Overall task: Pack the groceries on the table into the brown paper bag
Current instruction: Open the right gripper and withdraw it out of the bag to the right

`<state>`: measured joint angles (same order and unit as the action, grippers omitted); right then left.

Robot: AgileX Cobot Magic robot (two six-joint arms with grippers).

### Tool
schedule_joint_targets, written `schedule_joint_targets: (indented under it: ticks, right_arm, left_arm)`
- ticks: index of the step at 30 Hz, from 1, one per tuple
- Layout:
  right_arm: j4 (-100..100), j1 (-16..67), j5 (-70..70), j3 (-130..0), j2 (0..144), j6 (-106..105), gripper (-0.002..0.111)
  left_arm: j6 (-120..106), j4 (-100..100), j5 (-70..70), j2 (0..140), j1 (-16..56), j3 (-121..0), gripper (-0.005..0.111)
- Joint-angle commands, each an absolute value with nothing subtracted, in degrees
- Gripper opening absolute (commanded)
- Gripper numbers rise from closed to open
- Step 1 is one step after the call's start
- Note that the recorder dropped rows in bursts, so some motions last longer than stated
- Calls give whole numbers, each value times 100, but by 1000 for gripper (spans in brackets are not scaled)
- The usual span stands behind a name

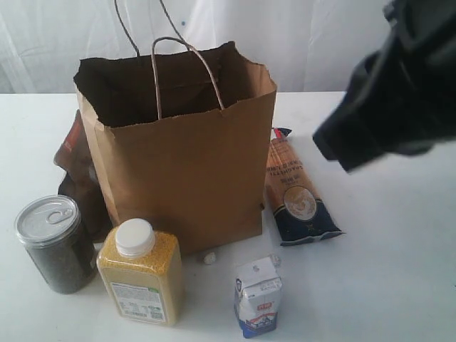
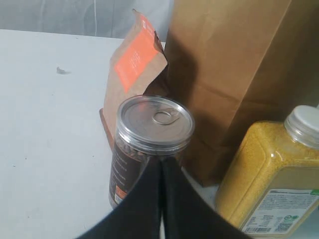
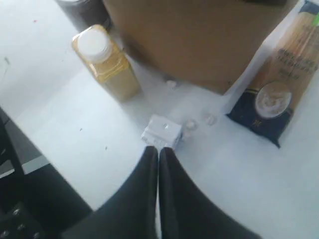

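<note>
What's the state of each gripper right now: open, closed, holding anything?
Left gripper: closed, fingers pressed together, holding nothing.
Right gripper: closed, fingers pressed together, holding nothing.

The right arm (image 1: 399, 85) hangs high over the right side of the scene, a dark, blurred mass slanting down toward the left. In its wrist view the right gripper (image 3: 158, 152) points downward, its two black fingers pressed flat against each other. The left gripper (image 2: 160, 167) sits low at the near left, its fingers likewise closed into one narrow wedge.
</note>
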<state>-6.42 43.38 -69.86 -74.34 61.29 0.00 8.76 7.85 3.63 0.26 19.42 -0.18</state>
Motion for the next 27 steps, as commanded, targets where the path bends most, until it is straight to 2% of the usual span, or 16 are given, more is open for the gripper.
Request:
schedule_joint_targets:
  ticks: [1,6,8,16,19,23,27]
  right_arm:
    - [-830,4346,-6947,-6659,5519,62,0]
    - [-794,4346,-6996,-6004,5036,332,0]
    - [-804,4346,-6423,-5600,4742,332,0]
    - [-724,4308,-2473,-2978,2986,332,0]
    - [-809,3755,-1396,-1650,2127,332,0]
    - [-944,2952,-1360,-620,1251,332,0]
    - [-944,2153,-1375,-232,729,332,0]
  left_arm:
    - [880,846,344,0,1938,0,0]
    - [880,846,344,0,1938,0,0]
    - [880,846,344,0,1938,0,0]
    - [880,846,344,0,1938,0,0]
    - [880,846,344,0,1938,0,0]
    - [880,846,344,0,1938,0,0]
    - [880,846,344,0,1938,0,0]
